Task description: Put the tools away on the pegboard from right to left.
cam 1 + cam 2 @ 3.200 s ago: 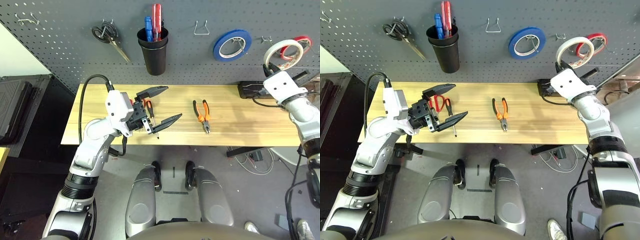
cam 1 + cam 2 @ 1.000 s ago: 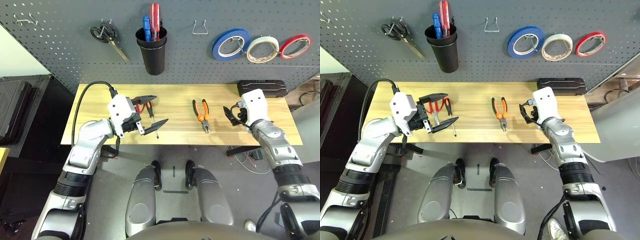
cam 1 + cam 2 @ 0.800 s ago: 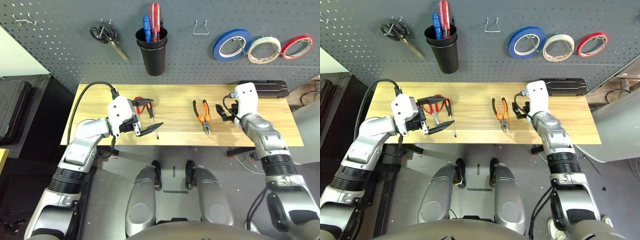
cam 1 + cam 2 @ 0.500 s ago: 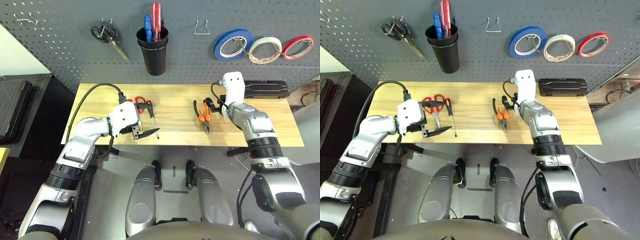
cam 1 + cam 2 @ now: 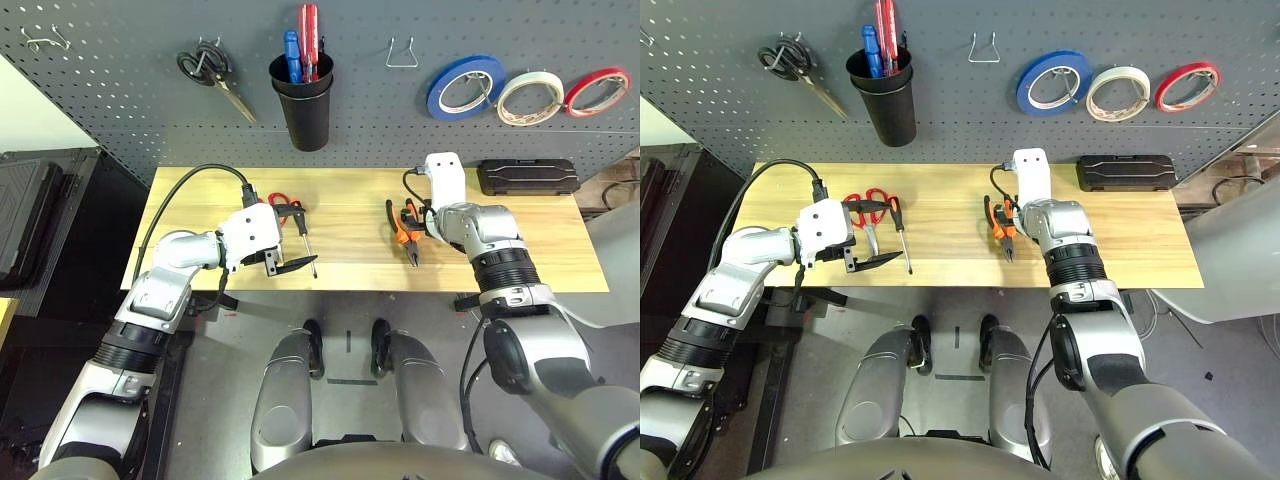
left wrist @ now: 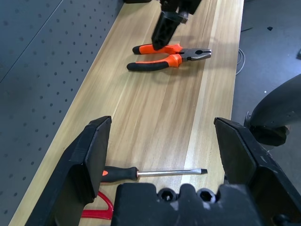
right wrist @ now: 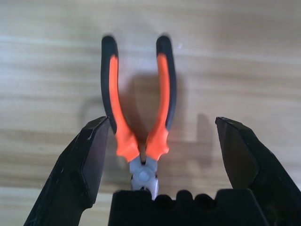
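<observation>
The orange-and-black pliers (image 7: 138, 117) lie on the wooden table (image 5: 540, 250), nose toward the front edge. My right gripper (image 5: 412, 215) hangs right over them, open, with one black finger (image 7: 89, 160) on each side of the handles. The cream tape roll (image 5: 530, 97) hangs on the dark grey pegboard (image 5: 130, 100) between two other rolls. My left gripper (image 5: 297, 236) is open over the table's left part, above the slim screwdriver (image 6: 155, 173) and the red-handled scissors (image 5: 278, 201), which it partly hides.
On the pegboard hang a blue tape roll (image 5: 465, 88), a red tape roll (image 5: 597, 90), black-handled scissors (image 5: 215, 75), an empty hook (image 5: 402, 55) and a black cup (image 5: 305, 105) holding screwdrivers. A black case (image 5: 527, 176) lies at the table's back right.
My right arm has swung left from the table's right part to above the pliers. The left gripper has drawn in slightly and sunk toward the table. Earlier, the right gripper was up at the cream roll.
</observation>
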Robot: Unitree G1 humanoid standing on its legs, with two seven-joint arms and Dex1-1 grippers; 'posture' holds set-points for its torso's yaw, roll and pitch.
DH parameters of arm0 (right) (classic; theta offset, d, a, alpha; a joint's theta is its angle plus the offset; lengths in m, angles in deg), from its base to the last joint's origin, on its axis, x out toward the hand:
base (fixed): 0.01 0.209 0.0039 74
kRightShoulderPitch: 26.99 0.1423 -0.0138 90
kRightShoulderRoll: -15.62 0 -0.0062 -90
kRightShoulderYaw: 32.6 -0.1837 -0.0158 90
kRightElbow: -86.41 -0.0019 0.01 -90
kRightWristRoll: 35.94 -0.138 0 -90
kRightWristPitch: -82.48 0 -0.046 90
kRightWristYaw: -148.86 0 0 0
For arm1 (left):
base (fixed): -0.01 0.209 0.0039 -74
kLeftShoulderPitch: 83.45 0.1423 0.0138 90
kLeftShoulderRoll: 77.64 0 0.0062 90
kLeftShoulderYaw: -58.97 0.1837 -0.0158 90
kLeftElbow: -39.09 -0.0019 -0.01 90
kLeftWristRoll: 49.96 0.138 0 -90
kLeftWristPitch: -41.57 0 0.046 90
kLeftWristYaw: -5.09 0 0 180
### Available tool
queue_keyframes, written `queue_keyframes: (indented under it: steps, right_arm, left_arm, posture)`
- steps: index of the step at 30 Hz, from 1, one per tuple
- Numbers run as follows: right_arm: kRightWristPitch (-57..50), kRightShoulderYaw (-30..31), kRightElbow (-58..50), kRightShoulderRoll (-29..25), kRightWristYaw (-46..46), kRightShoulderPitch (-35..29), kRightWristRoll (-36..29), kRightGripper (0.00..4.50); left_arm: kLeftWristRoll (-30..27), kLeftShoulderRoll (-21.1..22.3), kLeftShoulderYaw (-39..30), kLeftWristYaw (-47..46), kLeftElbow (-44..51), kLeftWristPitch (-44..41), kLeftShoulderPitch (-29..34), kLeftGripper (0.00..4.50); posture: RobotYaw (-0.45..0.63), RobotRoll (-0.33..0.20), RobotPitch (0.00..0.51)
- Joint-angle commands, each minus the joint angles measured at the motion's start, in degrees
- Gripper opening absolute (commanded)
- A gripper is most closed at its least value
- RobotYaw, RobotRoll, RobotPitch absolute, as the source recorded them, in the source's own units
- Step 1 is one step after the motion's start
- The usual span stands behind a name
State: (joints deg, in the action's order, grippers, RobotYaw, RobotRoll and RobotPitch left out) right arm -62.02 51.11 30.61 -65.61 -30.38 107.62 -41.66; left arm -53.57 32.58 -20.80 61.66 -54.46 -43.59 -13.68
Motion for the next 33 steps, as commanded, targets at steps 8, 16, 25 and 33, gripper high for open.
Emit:
queue_keyframes:
  steps: [8, 16, 25, 33]
  right_arm:
    - [3.71, -0.14, 10.69, 1.61, -0.53, 1.08, 0.45, 4.47]
    - [13.46, 0.12, 24.02, 1.81, -0.16, 5.52, 1.39, 4.47]
    - [17.71, 0.22, 30.44, 1.46, 0.52, 7.14, 2.17, 4.47]
    - [20.91, 1.18, 31.93, 1.07, 1.11, 5.95, 3.51, 2.36]
  left_arm:
    - [0.8, -0.09, 0.93, -0.17, 1.72, -1.16, 1.47, 4.5]
    - [0.8, 0.32, 0.73, -0.18, 3.9, -2.52, 2.36, 4.5]
    - [0.72, 0.62, 0.66, -0.26, 6.04, -3.94, 3.37, 4.5]
    - [0.52, 0.75, 0.73, 0.06, 7.36, -4.99, 4.29, 4.5]
  posture:
    - [0.11, 0.0, 0.315]
    - [0.13, 0.0, 0.313]
    - [0.14, 0.0, 0.325]
    - [0.14, 0.0, 0.34]
